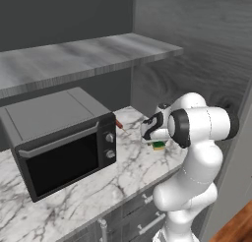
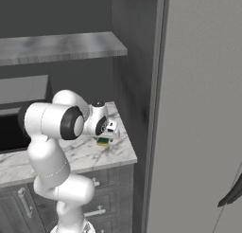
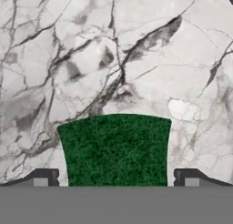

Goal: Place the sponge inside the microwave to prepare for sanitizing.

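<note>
I'm looking at a white marble counter (image 1: 98,187) with grey veins, under a grey shelf (image 1: 74,59), ending at a tall panel (image 2: 198,109) on the right. No writing I can read anywhere; the two knobs (image 1: 110,145) on the dark countertop oven (image 1: 59,142) at left are too small to tell markings. The sponge (image 3: 116,150) lies green side up near the counter's right front corner, bare marble around it. My gripper (image 3: 116,182) sits right over it, fingers (image 3: 45,177) spread wide on either side, seemingly not touching.
</note>
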{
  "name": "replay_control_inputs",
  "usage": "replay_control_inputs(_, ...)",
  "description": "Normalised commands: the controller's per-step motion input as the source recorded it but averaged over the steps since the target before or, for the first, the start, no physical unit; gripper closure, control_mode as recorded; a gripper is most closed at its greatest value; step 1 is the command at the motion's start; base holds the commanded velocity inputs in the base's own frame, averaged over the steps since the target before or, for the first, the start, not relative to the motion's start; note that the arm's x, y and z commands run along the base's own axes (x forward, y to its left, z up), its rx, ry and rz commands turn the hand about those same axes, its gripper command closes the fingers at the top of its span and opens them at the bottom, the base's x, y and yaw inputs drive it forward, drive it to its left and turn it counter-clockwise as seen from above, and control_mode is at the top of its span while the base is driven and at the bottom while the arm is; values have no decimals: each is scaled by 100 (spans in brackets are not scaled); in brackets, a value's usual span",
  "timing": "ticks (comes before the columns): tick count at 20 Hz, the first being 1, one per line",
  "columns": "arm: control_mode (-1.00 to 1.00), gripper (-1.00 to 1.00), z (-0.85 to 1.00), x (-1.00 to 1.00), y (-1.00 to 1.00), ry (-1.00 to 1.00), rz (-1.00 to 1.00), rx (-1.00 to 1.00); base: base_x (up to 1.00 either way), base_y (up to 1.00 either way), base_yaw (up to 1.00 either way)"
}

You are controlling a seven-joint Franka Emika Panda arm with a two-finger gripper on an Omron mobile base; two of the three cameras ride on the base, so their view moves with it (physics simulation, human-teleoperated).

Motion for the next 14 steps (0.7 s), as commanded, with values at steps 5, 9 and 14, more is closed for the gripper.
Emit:
replay_control_inputs(5, -100, -100, -22, 2, 0, 0, 0, 1, 0, 0, 0)
replay_control_inputs(9, -100, 100, -20, 1, 0, -1, 0, 1, 0, 0, 0)
replay_control_inputs(14, -100, 100, -1, 0, 0, -1, 0, 0, 0, 0, 0)
